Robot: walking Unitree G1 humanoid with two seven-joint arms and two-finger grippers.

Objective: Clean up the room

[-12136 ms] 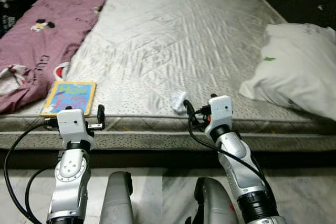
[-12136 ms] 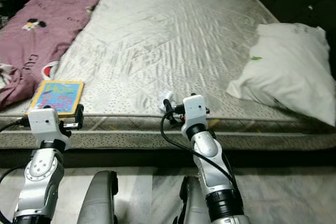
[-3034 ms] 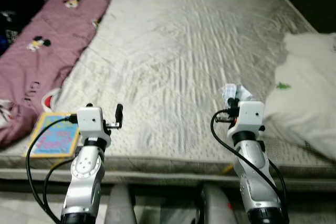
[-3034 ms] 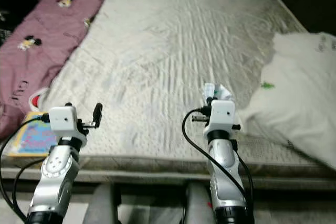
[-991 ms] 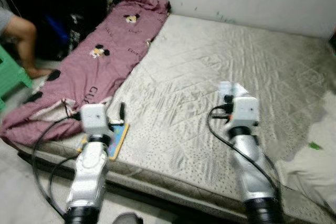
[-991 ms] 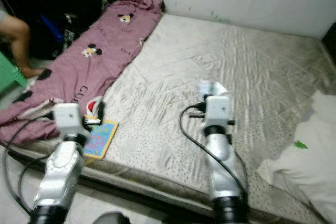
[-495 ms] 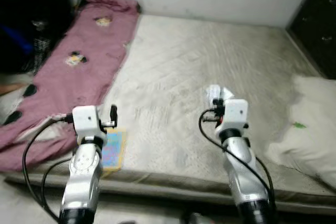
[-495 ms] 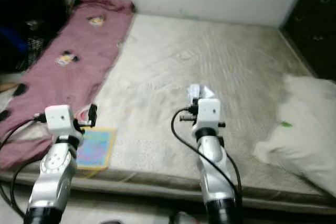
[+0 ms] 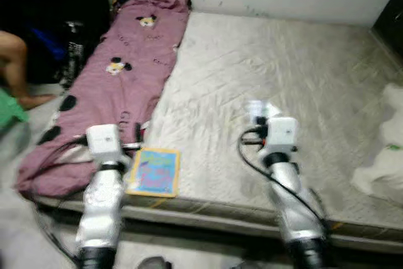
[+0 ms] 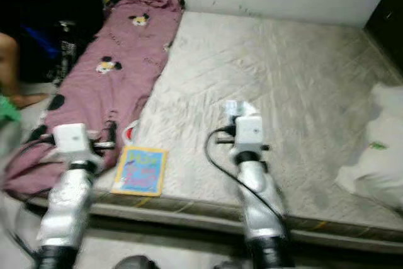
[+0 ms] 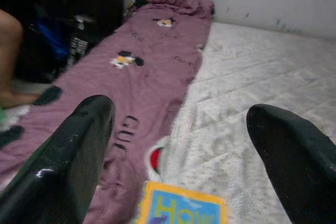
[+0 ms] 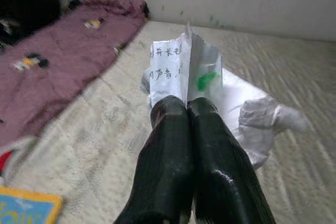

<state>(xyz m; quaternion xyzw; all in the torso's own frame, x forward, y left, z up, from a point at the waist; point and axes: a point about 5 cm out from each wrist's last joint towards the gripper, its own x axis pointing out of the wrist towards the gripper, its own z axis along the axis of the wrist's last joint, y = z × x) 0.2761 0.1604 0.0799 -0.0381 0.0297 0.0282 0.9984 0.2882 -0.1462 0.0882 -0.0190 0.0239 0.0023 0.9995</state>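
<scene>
Overhead, the right pincer (image 12: 186,109) pinches a crumpled wrapper (image 12: 210,85) above the mattress (image 9: 302,67); the left pincer (image 11: 184,129) gapes wide.

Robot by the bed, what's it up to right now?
It stands at the mattress edge, tidying. The right tool is shut on a crumpled white wrapper, held above the mattress. The left tool is open and holds nothing, above the picture book beside the pink blanket. A person's leg shows at far left.
</scene>
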